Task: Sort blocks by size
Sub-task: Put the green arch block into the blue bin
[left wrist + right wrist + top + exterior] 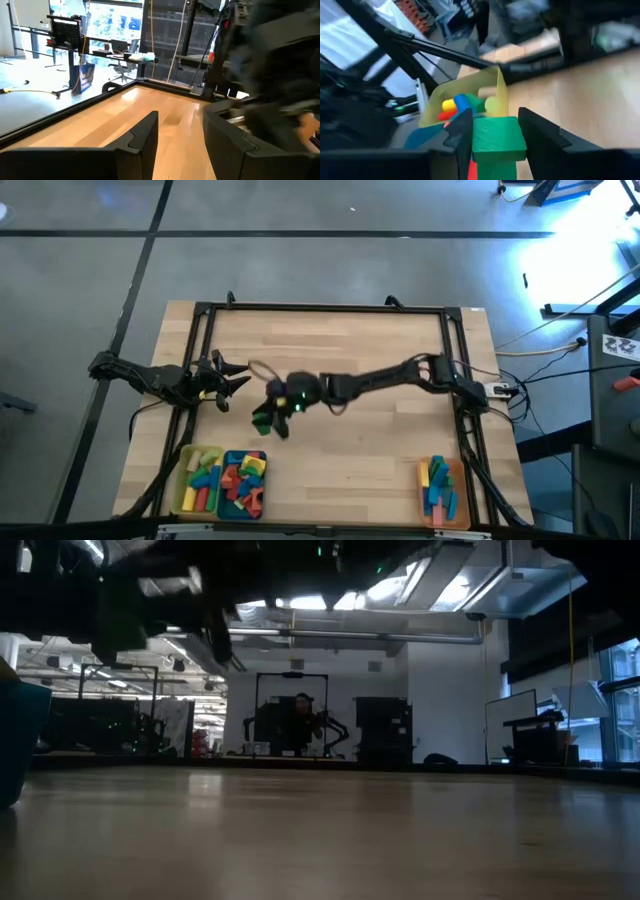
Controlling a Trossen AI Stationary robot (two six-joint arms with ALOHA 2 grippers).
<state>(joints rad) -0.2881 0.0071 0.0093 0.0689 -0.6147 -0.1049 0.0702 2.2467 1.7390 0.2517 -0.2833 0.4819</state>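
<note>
dark fingers (465,135) of the right gripper (492,137) fill the front of the right wrist view, clamped on a green block (497,137): flat-topped, square-edged, plain matte green, wedged between both fingers. from above, that gripper (268,418) hangs over the table's (350,470) middle-left part, the green block (262,421) showing at its tip, a short way from the trays.

past the held block the wrist view shows the yellow tray (497,85) with a yellow piece, a blue piece and a green one inside, and the teal tray (422,137) just beside it. from above, the yellow tray (184,472) and teal tray (230,460) sit touching at the near left edge, both heaped with blocks (225,480) in blue, green, red, yellow and pink. the orange tray (464,495) lies well apart at the near right, holding a few longer bars (438,485), mostly blue, green and yellow.

left gripper (235,383) waits over the left side, its fingers (142,137) apart with bare wood between them.

table is pale wood planks inside a black frame (330,308). around it is grey floor with dark seams and cables at the right. low view looks across the wood into a dim workshop with ceiling lights, monitors and racks, and a person (301,720) far behind.
</note>
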